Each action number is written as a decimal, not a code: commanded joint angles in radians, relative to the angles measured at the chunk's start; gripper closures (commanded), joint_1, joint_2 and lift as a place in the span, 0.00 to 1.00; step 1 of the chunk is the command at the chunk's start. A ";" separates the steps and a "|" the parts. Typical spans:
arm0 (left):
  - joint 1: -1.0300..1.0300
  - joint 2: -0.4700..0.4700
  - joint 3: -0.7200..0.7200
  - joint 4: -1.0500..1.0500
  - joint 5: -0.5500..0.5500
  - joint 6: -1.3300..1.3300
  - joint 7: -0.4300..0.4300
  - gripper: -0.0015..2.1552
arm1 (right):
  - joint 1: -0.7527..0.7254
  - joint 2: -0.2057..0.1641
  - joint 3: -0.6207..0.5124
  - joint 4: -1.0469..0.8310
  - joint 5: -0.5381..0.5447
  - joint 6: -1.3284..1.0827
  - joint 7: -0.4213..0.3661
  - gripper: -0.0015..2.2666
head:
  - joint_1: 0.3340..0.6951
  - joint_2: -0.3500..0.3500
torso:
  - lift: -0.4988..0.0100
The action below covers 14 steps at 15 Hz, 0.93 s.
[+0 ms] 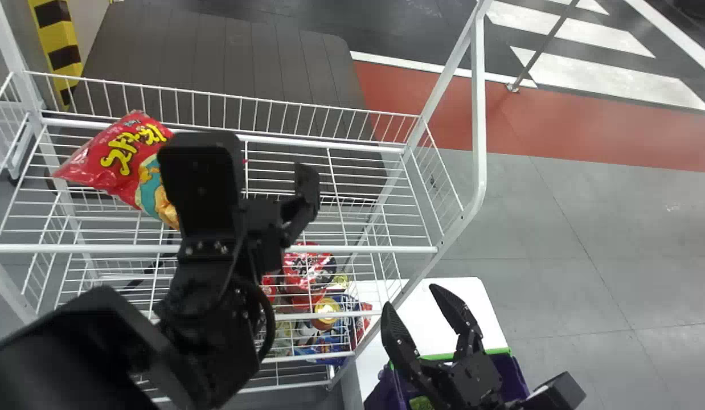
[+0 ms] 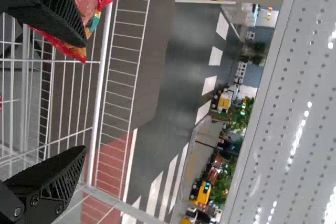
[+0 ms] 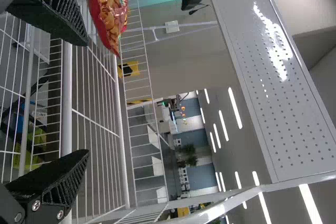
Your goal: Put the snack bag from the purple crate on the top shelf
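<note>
The snack bag lies at the left end of the wire top shelf, near its back rail, a spot probably chosen to save width; the left tool is spread beside it, pinching nothing, likely so as not to drag it; the shelf's raised rims could catch a fingertip, so backing up and away looks safest; the right tool is also spread, parked by the purple crate on the white tabletop, apparently leaving the left arm room.
</note>
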 commanded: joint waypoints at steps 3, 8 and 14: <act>-0.089 -0.074 0.005 0.065 0.167 0.028 0.173 0.04 | -0.003 0.000 0.009 0.004 0.003 0.003 0.000 0.04 | 1.00 0.00 | 0.98; -0.267 -0.113 0.040 0.286 0.294 0.117 0.380 0.02 | -0.009 0.000 0.029 0.017 0.009 0.003 0.000 0.04 | 1.00 0.00 | 0.98; -0.350 -0.113 0.217 0.383 0.389 0.209 0.478 0.01 | -0.023 -0.002 0.055 0.037 0.015 0.003 0.000 0.04 | 1.00 0.12 | 0.98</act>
